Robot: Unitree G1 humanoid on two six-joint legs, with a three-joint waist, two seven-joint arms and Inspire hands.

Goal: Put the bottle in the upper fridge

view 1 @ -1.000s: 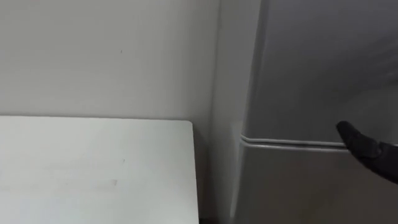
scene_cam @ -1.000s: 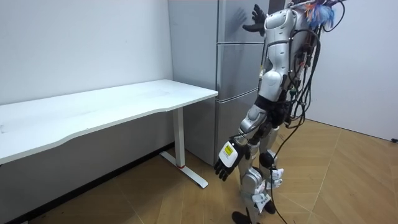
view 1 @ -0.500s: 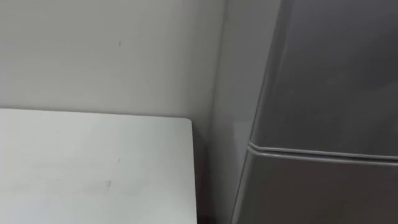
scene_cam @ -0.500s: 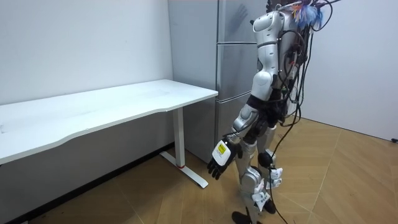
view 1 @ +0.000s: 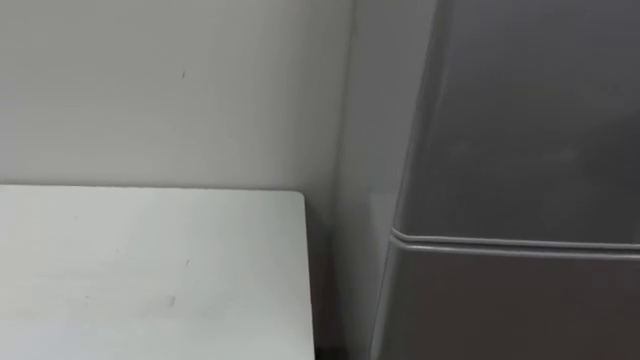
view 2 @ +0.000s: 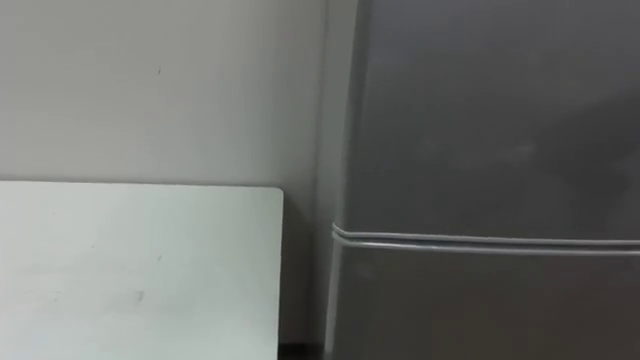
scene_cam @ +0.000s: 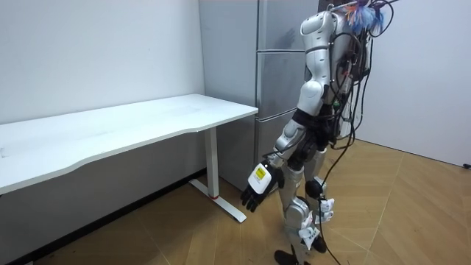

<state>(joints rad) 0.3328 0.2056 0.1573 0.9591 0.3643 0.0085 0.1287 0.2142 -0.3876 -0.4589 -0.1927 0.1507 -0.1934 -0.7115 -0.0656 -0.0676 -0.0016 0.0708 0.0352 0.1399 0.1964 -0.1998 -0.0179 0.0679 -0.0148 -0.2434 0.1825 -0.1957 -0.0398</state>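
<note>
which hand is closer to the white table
Left: the left hand hangs low, apart from the table, on the side toward it; the robot's right side faces away.

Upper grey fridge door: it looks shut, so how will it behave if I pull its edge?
The grey metal upper fridge door sits shut at the seam, so it will probably resist first, then swing as one rigid panel. Its face looks smooth, so a grip may slip.
</note>
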